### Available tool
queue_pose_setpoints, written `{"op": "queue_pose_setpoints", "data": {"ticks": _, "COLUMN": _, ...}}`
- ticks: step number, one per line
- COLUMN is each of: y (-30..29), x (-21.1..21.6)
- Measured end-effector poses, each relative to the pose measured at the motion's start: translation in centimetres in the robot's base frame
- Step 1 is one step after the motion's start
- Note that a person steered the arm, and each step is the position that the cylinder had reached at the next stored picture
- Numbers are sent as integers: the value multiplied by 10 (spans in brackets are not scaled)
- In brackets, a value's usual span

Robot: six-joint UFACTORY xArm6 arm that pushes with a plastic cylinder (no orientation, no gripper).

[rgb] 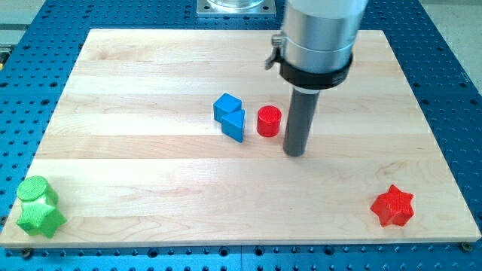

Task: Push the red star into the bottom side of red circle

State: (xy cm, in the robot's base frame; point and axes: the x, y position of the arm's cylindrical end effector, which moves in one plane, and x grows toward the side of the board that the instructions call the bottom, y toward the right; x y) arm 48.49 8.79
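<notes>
My tip (294, 153), a bare rod holding nothing, stands just right of one red circle (269, 120); two blue blocks (230, 116) further left, one red star (393, 206) lower right, two green blocks (38, 206) far lower left.

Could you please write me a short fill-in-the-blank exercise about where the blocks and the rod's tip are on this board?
1. My tip rests just to the view's ____ of the red circle.
2. The red star lies near the board's bottom-____ corner.
3. The two blocks left of the red circle are ____ in colour.

Missing words: right; right; blue
</notes>
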Motion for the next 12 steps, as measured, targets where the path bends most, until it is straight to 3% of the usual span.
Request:
{"op": "queue_pose_setpoints", "data": {"ticks": 1, "y": -17, "x": -31}}
{"op": "queue_pose_setpoints", "data": {"ticks": 3, "y": -50, "x": -34}}
{"op": "queue_pose_setpoints", "data": {"ticks": 4, "y": 4, "x": -29}}
{"op": "queue_pose_setpoints", "data": {"ticks": 5, "y": 63, "x": 9}}
{"op": "queue_pose_setpoints", "data": {"ticks": 6, "y": 152, "x": 22}}
{"op": "queue_pose_setpoints", "data": {"ticks": 7, "y": 194, "x": 80}}
{"op": "queue_pose_setpoints", "data": {"ticks": 8, "y": 177, "x": 120}}
{"op": "queue_pose_setpoints", "data": {"ticks": 9, "y": 117, "x": 111}}
{"op": "queue_pose_setpoints", "data": {"ticks": 11, "y": 44, "x": 53}}
{"op": "queue_pose_setpoints", "data": {"ticks": 12, "y": 27, "x": 79}}
